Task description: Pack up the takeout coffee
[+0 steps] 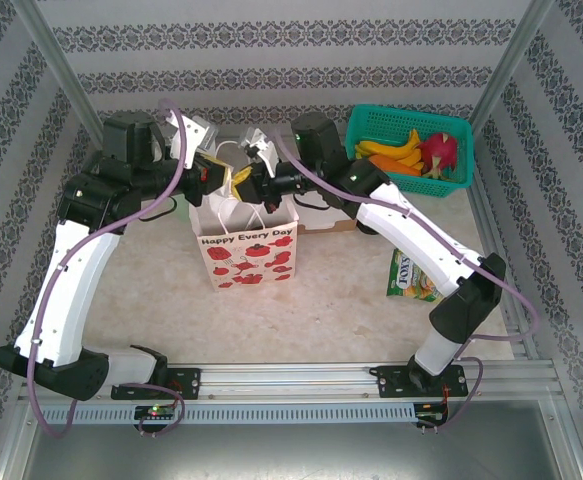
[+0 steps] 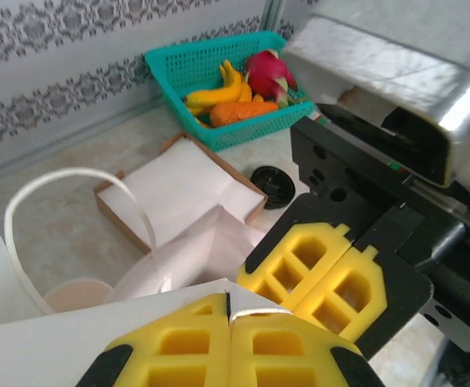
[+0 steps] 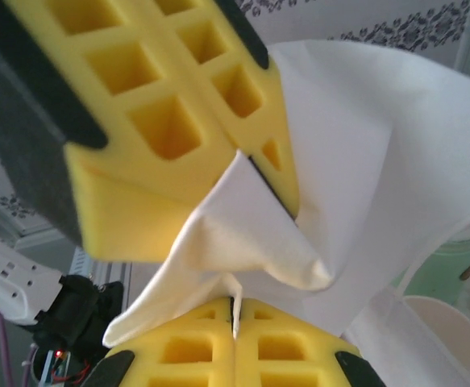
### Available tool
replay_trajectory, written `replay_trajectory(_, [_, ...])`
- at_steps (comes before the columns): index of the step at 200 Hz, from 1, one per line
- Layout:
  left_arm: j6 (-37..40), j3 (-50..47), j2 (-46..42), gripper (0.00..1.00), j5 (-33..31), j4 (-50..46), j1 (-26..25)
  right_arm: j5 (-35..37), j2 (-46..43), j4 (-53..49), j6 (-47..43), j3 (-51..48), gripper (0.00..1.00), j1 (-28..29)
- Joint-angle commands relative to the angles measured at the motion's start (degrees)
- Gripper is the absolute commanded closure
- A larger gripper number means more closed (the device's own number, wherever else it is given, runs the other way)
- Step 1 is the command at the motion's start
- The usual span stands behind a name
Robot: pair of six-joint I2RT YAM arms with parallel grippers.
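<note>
A white paper bag (image 1: 247,252) printed with red poppies stands mid-table. Both grippers meet over its top. My left gripper (image 1: 223,170) (image 2: 231,316) is shut on a thin white sheet (image 2: 122,330). My right gripper (image 1: 256,181) (image 3: 235,318) is shut on a folded corner of the same sheet (image 3: 243,242), close against the left one. A takeout coffee cup (image 2: 77,294) with a cream inside stands open beyond the bag, also seen as a cream rim (image 3: 452,322). A round black lid (image 2: 272,185) lies on the table by a brown cardboard carrier (image 2: 178,189).
A teal basket (image 1: 411,148) (image 2: 218,81) of bananas and other fruit sits at the back right. A green snack packet (image 1: 411,276) lies beside the right arm. A pale green cup (image 3: 448,270) stands behind the bag. Patterned walls close in the table.
</note>
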Motion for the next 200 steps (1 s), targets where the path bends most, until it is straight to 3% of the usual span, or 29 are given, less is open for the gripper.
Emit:
replay_trajectory(1, [-2.3, -0.2, -0.7, 1.0, 3.3, -5.5, 0.6, -4.9, -3.6, -1.0, -2.7, -2.3, 1.0, -0.1])
replay_trajectory(39, [-1.5, -2.0, -1.4, 1.0, 4.2, -6.9, 0.6, -0.6, -5.3, -0.5, -4.4, -4.4, 0.74, -0.3])
replay_trajectory(66, [0.0, -1.8, -0.9, 1.0, 6.6, -7.4, 0.6, 0.0, -4.7, -0.7, -7.9, -2.9, 0.69, -0.2])
replay_trajectory(81, [0.2, -2.3, -0.9, 1.0, 9.1, -6.8, 0.6, 0.1, -3.6, -1.3, -10.1, -2.2, 0.61, -0.2])
replay_trajectory(127, [0.1, -2.3, -0.1, 1.0, 10.7, -5.6, 0.6, -8.5, -1.5, 0.2, -17.7, -2.2, 0.37, -0.1])
replay_trajectory(170, [0.4, -2.1, 0.3, 1.0, 12.6, -5.2, 0.7, -8.6, 1.4, -0.1, -22.0, 0.1, 0.37, 0.5])
replay_trajectory(200, [0.3, -2.7, 0.0, 1.0, 13.2, -4.3, 0.7, -10.0, 2.8, -0.9, -22.5, 1.7, 0.53, 0.4])
